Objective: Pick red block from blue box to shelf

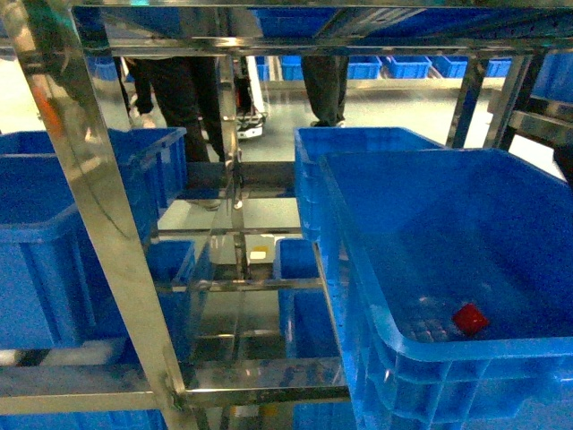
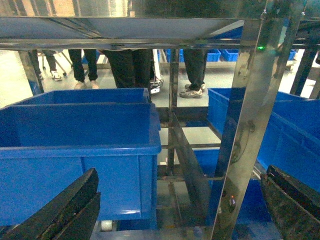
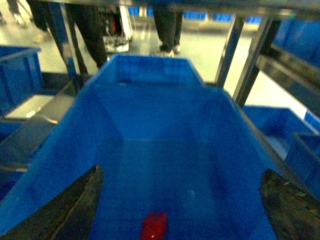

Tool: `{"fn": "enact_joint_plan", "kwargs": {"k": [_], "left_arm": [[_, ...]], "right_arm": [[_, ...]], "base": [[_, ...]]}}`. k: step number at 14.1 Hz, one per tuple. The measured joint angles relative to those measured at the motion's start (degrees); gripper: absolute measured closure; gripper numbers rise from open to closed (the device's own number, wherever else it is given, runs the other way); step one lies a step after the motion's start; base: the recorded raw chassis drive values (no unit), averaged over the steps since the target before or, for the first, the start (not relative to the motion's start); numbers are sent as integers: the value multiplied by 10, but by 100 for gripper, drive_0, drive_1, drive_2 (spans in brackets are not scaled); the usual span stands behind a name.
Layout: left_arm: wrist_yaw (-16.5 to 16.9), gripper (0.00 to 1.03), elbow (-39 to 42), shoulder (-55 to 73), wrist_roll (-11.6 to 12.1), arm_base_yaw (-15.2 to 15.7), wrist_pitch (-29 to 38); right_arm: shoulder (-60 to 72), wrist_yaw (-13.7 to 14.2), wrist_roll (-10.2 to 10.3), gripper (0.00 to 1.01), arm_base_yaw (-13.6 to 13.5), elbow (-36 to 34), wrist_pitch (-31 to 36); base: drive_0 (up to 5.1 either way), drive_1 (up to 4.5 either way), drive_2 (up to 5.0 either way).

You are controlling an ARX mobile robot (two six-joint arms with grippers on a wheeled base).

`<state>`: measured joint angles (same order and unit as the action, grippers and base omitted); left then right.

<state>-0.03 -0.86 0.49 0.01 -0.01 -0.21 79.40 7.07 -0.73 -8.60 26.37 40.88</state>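
While the red block [image 1: 470, 319] lies on the blue box [image 1: 358, 242] floor, we hold both grippers, left [image 2: 180, 210] and right [image 3: 180, 210], spread wide by the shelf [image 1: 98, 224].

Behind the racks a pale, smooth floor [image 1: 403, 112] is reflecting the ceiling light, so it is looking almost white in places. Several people in dark trousers [image 1: 183, 98] are standing on it, only their legs and shoes showing, and one more pair of legs [image 1: 324, 85] is standing a little to the right. Far behind them a row of dark blue crates [image 1: 407, 66] is sitting along the back of the room, on a low light-coloured ledge.
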Motion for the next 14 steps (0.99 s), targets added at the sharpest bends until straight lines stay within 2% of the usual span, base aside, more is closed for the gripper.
{"fn": "enact_joint_plan", "kwargs": {"k": [2, 3, 4, 5, 6, 7, 14], "left_arm": [[0, 5, 0, 0, 0, 0, 0], [0, 5, 0, 0, 0, 0, 0], [0, 5, 0, 0, 0, 0, 0], [0, 5, 0, 0, 0, 0, 0], [0, 5, 0, 0, 0, 0, 0], [0, 5, 0, 0, 0, 0, 0], [0, 5, 0, 0, 0, 0, 0]], "right_arm": [[-66, 14, -10, 1, -7, -41, -20], [-89, 15, -5, 14, -5, -116, 92], [-101, 12, -3, 23, 4, -144, 132], [-146, 2, -2, 42, 17, -165, 136], [-193, -20, -1, 78, 37, -216, 139], [-298, -66, -1, 99, 90, -242, 63], [-513, -69, -1, 99, 88, -257, -130]], "base": [[0, 0, 0], [0, 0, 0], [0, 0, 0], [0, 0, 0], [0, 0, 0], [0, 0, 0], [0, 0, 0]]}}
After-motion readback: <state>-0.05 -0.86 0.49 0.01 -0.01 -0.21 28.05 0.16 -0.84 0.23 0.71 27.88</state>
